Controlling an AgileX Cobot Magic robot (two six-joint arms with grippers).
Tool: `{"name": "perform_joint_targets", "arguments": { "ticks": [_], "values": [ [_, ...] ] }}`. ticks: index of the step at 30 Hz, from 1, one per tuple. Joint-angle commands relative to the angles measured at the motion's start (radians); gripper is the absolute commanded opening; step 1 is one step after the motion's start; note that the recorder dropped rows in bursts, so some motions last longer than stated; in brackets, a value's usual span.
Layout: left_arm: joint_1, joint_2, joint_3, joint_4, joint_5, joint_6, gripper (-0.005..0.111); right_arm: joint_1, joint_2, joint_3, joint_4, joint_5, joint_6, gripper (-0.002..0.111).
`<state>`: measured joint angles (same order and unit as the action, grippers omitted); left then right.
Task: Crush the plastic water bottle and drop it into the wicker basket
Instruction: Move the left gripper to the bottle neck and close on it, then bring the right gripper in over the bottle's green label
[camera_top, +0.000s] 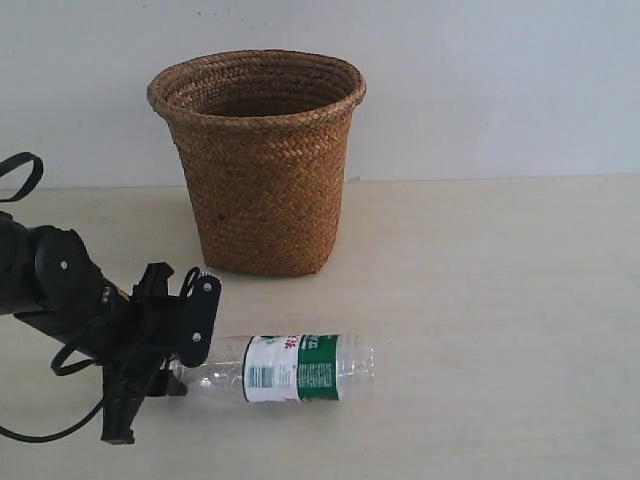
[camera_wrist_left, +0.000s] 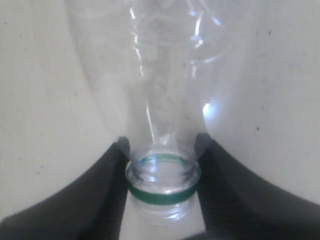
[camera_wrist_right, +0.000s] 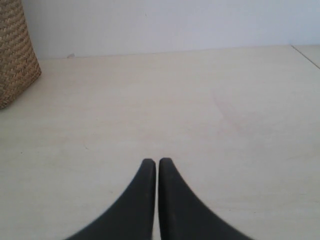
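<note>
The plastic water bottle (camera_top: 300, 368) lies on its side on the table in front of the wicker basket (camera_top: 262, 170), with its neck pointing left. Its clear body keeps its round shape, and a white-and-green label wraps the middle. My left gripper (camera_top: 186, 362) comes in low from the left. In the left wrist view its two black fingers (camera_wrist_left: 112, 165) press on both sides of the bottle (camera_wrist_left: 165, 75) neck, just past the green ring (camera_wrist_left: 160, 196). The bottle mouth has no cap. My right gripper (camera_wrist_right: 158, 162) is shut on nothing above bare table and does not show in the exterior view.
The basket stands upright near the back wall, its open rim well above the bottle. In the right wrist view the basket (camera_wrist_right: 15, 55) wall shows at one edge. The pale table (camera_top: 500, 300) stretches to the right of the bottle.
</note>
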<state>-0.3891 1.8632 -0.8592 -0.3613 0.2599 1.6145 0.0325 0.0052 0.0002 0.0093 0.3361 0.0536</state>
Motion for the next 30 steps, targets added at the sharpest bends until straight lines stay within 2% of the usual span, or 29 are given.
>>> {"name": "perform_joint_targets", "arguments": {
  "ticks": [1, 3, 7, 22, 26, 30],
  "values": [
    [-0.007, -0.003, -0.003, -0.085, 0.087, -0.174, 0.004, -0.003, -0.005, 0.000, -0.004, -0.003, -0.003, 0.000],
    [-0.007, -0.003, -0.003, -0.138, 0.104, -0.186, 0.004, -0.003, -0.005, 0.000, -0.004, -0.003, -0.003, 0.000],
    [-0.007, -0.003, -0.003, -0.140, 0.132, -0.186, 0.004, -0.003, -0.005, 0.000, -0.004, -0.003, -0.003, 0.000],
    [-0.007, -0.003, -0.003, -0.062, 0.131, -0.149, 0.004, -0.003, -0.005, 0.000, -0.009, -0.006, -0.006, 0.000],
    [-0.007, -0.003, -0.003, -0.062, 0.134, -0.149, 0.004, -0.003, -0.005, 0.000, -0.075, -0.092, -0.088, 0.000],
    [-0.007, -0.003, -0.003, -0.062, 0.135, -0.149, 0.004, -0.003, -0.005, 0.000, 0.012, -0.270, -0.054, 0.000]
  ]
}}
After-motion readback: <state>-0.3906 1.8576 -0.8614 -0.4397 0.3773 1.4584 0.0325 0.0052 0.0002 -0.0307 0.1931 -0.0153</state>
